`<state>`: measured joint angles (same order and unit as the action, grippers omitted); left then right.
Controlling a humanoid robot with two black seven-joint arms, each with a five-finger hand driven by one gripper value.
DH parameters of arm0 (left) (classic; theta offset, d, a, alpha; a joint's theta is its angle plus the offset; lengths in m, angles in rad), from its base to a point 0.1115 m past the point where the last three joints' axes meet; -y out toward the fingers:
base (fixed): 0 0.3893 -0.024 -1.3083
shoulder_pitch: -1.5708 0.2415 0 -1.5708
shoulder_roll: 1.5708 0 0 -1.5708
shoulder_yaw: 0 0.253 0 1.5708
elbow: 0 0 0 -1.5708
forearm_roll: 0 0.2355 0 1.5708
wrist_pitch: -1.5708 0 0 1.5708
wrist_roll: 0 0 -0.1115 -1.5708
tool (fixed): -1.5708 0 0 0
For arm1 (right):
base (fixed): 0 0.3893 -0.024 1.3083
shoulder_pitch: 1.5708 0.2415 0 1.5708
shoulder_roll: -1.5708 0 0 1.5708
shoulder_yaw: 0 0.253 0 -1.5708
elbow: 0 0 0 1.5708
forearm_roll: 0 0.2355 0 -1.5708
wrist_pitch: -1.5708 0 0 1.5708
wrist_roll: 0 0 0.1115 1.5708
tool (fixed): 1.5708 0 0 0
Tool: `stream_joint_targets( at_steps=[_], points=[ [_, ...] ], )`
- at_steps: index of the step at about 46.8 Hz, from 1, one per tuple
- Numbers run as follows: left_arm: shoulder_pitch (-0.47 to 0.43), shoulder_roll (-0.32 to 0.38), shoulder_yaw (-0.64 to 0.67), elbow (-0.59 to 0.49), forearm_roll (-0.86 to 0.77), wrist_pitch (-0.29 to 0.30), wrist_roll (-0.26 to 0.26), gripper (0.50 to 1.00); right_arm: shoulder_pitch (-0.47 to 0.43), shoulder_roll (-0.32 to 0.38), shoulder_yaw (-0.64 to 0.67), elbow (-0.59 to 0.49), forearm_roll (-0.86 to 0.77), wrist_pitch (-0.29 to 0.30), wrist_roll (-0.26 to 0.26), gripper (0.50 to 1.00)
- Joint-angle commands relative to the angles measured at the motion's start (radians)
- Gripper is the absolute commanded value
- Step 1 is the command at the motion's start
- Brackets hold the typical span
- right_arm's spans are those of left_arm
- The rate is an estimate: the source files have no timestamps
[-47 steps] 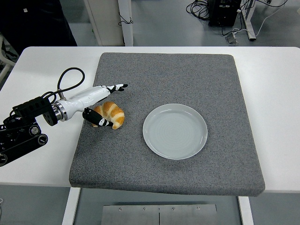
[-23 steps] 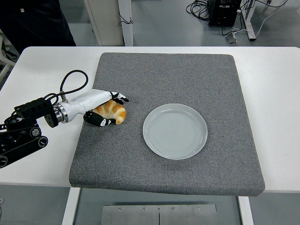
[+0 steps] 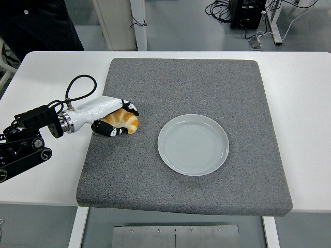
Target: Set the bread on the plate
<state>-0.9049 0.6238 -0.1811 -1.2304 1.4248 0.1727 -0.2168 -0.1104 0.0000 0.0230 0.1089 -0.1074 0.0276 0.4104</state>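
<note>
A golden croissant (image 3: 125,120) lies on the left part of the grey mat (image 3: 186,77). My left hand (image 3: 118,119) is wrapped around it, black and white fingers curled over its top and the thumb (image 3: 108,130) under its near side. A pale round plate (image 3: 193,144) sits on the mat to the right of the bread, about a hand's width away. The right arm does not show.
The grey mat covers the middle of the white table (image 3: 305,88). My left arm's black wrist unit and cable (image 3: 36,129) are held above the table left of the mat. A person in dark clothes (image 3: 36,23) stands at the top left.
The left hand's fingers, stretched out above the croissant a second ago, have curled down and closed around it. The croissant still lies in about the same spot on the mat.
</note>
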Motion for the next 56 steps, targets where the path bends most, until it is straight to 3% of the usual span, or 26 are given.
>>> stream_joint_targets(
  at_steps=[1, 24, 39, 48, 56],
  points=[
    [-0.011, 0.0, -0.001, 0.0, -0.004, 0.001, 0.001, 0.56, 0.0, 0.0, 0.0, 0.0, 0.0, 0.0, 0.001, 1.0],
    [-0.118, 0.011, -0.07, -0.001, -0.015, -0.012, 0.001, 0.56, 0.0, 0.0, 0.0, 0.0, 0.0, 0.0, 0.001, 1.0],
    [-0.172, 0.011, -0.129, -0.003, -0.014, -0.073, 0.002, 0.56, 0.0, 0.0, 0.0, 0.0, 0.0, 0.0, -0.001, 1.0],
    [-0.23, 0.013, -0.127, -0.003, -0.014, -0.082, 0.005, 0.563, 0.0, 0.0, 0.0, 0.0, 0.0, 0.0, -0.001, 1.0],
    [-0.307, 0.011, -0.126, -0.003, -0.015, -0.133, 0.013, 0.563, 0.0, 0.0, 0.0, 0.0, 0.0, 0.0, -0.001, 1.0]
  ],
)
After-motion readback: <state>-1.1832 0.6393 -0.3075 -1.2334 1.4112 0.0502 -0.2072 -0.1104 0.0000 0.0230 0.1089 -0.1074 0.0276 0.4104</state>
